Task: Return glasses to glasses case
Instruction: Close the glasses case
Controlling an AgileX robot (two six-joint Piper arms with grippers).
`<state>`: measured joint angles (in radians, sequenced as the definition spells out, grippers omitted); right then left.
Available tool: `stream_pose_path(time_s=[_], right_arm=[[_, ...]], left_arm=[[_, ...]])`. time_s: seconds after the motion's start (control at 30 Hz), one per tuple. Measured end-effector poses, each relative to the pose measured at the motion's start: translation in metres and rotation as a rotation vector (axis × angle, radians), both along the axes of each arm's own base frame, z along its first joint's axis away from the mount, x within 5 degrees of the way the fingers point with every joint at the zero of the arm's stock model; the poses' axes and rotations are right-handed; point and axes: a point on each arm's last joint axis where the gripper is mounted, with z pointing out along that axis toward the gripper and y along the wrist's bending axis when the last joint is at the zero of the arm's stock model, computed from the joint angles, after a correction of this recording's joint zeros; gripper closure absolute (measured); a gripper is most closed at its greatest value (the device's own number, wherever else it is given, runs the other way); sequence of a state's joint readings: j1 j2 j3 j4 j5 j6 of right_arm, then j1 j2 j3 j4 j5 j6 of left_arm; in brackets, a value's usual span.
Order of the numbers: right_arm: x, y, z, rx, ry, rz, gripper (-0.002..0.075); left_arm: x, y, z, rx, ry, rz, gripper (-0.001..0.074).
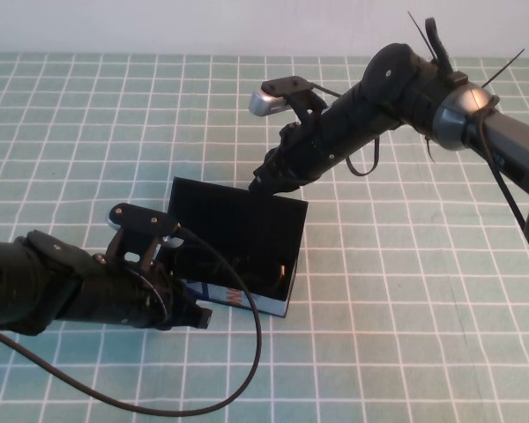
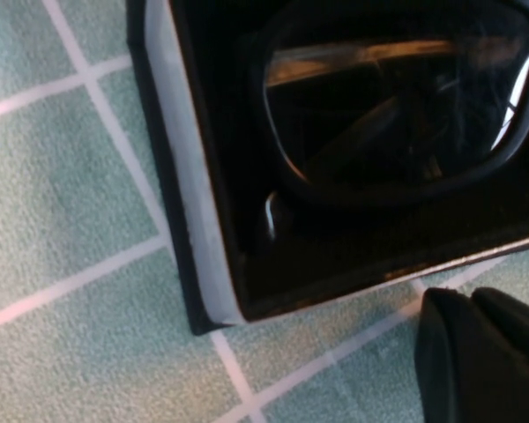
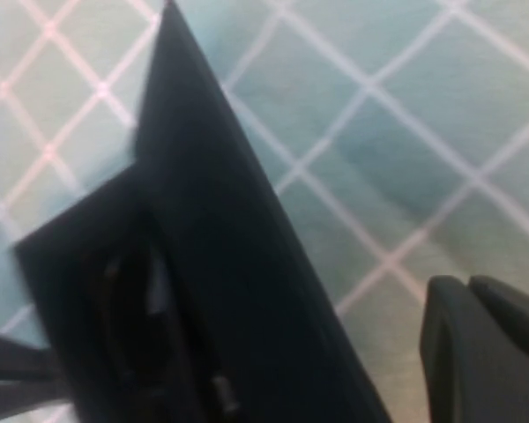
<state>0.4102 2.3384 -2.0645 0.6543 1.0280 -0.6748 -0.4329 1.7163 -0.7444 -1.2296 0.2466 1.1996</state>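
Note:
The glasses case (image 1: 247, 298) stands open mid-table, its black lid (image 1: 234, 220) raised and its light-blue front facing me. The black glasses (image 2: 397, 97) lie inside the case (image 2: 189, 194), one dark lens showing in the left wrist view. My left gripper (image 1: 198, 315) is shut and empty, low on the mat just by the case's front left corner. It also shows in the left wrist view (image 2: 480, 352). My right gripper (image 1: 257, 182) is shut and empty at the lid's far top edge. In the right wrist view (image 3: 485, 348) it sits beside the lid (image 3: 212, 229).
A green mat with a white grid (image 1: 406, 308) covers the table. A black cable (image 1: 247, 352) loops from the left arm across the mat in front of the case. The right arm (image 1: 397, 88) reaches in from the far right.

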Motion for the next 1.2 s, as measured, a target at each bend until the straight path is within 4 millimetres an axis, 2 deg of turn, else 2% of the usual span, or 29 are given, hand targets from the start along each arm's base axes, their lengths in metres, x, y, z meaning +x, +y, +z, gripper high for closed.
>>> stream_pose_path(time_s=[0.3, 0.47, 0.7, 0.8, 1.03, 1.2], right_arm=[[-0.014, 0.007, 0.015, 0.101, 0.083, 0.148, 0.0737], [-0.019, 0.014, 0.016, 0.120, 0.092, 0.174, 0.0737], [-0.039, 0.043, 0.016, 0.114, 0.095, 0.247, 0.0737], [-0.045, 0.053, 0.011, 0.091, 0.104, 0.271, 0.0737], [-0.048, 0.063, -0.019, 0.047, 0.164, 0.278, 0.0738], [-0.047, 0.064, -0.021, 0.050, 0.171, 0.275, 0.0739]], left_arm=[[0.001, 0.000, 0.000, 0.002, -0.001, -0.001, 0.0735], [0.001, 0.000, 0.000, 0.002, -0.004, -0.002, 0.0735], [0.001, -0.001, 0.000, 0.004, -0.007, -0.009, 0.0735], [0.001, -0.001, 0.000, 0.007, -0.010, -0.014, 0.0735], [0.001, -0.001, 0.000, 0.015, -0.019, -0.030, 0.0735], [0.001, -0.001, 0.000, 0.044, -0.046, -0.084, 0.0735]])
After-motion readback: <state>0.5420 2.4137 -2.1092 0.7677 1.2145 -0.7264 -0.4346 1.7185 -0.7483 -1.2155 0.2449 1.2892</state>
